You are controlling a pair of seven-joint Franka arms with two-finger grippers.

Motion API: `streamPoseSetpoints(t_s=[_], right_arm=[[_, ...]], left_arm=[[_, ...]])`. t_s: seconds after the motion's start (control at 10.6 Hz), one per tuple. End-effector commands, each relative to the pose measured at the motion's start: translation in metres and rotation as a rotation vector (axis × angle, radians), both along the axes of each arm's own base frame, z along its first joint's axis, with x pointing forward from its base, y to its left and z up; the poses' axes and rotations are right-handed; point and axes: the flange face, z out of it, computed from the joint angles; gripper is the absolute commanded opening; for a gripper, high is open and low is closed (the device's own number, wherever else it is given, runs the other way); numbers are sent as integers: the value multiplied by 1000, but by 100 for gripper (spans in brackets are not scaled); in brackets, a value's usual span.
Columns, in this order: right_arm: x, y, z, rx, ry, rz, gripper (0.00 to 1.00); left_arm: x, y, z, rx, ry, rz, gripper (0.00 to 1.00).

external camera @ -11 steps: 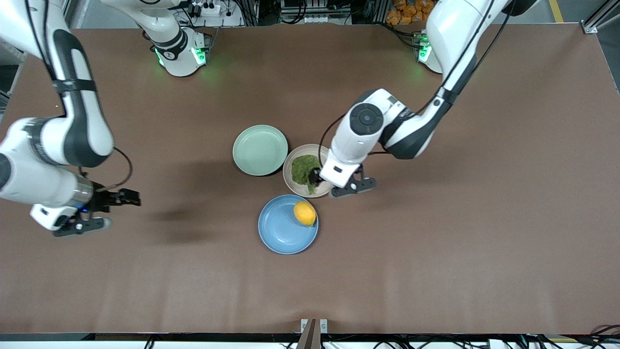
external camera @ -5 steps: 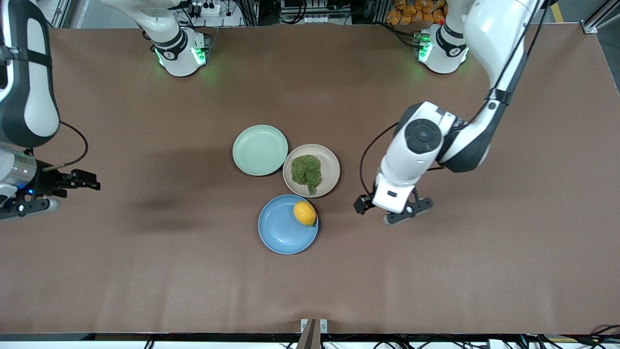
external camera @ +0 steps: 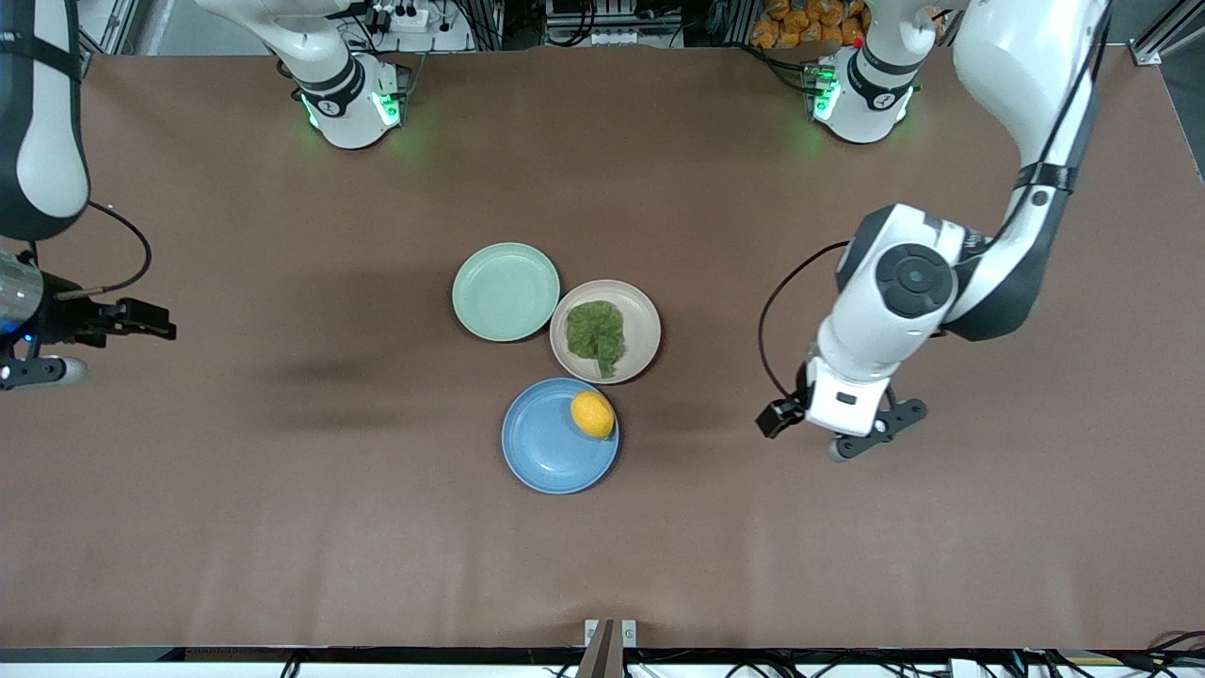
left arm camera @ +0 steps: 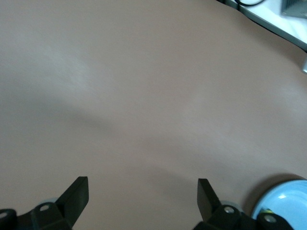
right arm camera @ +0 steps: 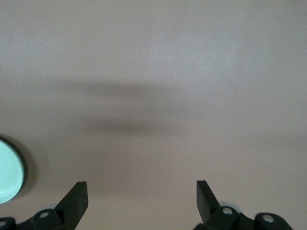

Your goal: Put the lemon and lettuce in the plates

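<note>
The lemon [external camera: 592,414] lies in the sky-blue plate [external camera: 541,443], close to the rim nearest the beige-pink plate. The lettuce [external camera: 596,334] lies flat in the beige-pink plate [external camera: 646,325]. My left gripper [external camera: 777,419] is open and empty over bare table, toward the left arm's end from the plates. Its wrist view shows the open jaws [left arm camera: 141,187] and an edge of the blue plate [left arm camera: 290,199]. My right gripper [external camera: 141,322] is open and empty over the table at the right arm's end, and its wrist view shows the same [right arm camera: 141,189].
A pale mint-green plate [external camera: 506,291] stands empty beside the beige-pink plate, farther from the front camera than the blue one. Its edge shows in the right wrist view [right arm camera: 7,170]. Brown table [external camera: 847,565] surrounds the plates.
My left gripper has let go of the lettuce and moved from the beige-pink plate toward the left arm's end. My right gripper has drawn farther toward its own end. Lemon and lettuce lie still.
</note>
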Motion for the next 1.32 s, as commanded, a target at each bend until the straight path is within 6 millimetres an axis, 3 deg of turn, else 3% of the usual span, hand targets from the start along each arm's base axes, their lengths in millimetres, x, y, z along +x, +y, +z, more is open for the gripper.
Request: streamPoseSetpoints(t_s=[0.0,0.09,0.38,0.66,0.94,1.22], right_arm=[[-5,4,35,-18,4,-9,100],[-7,4,44,-16,13,-9,100],[-13,5,70,-25,38,-53,100],[-15,17,84,-33,22,-137,100],[-17,25,93,-31,7,-138,100],[-22,29,105,-28,-15,-132,100]], left_arm=[[-9,29,18,61,44,-53,100],[-21,35,19,89,105,-76,100],[-59,89,32,13,195,-151,100],[-109,98,28,46,239,-202,100],[-118,99,55,20,195,-238,100],[-105,101,109,25,122,-250,100]])
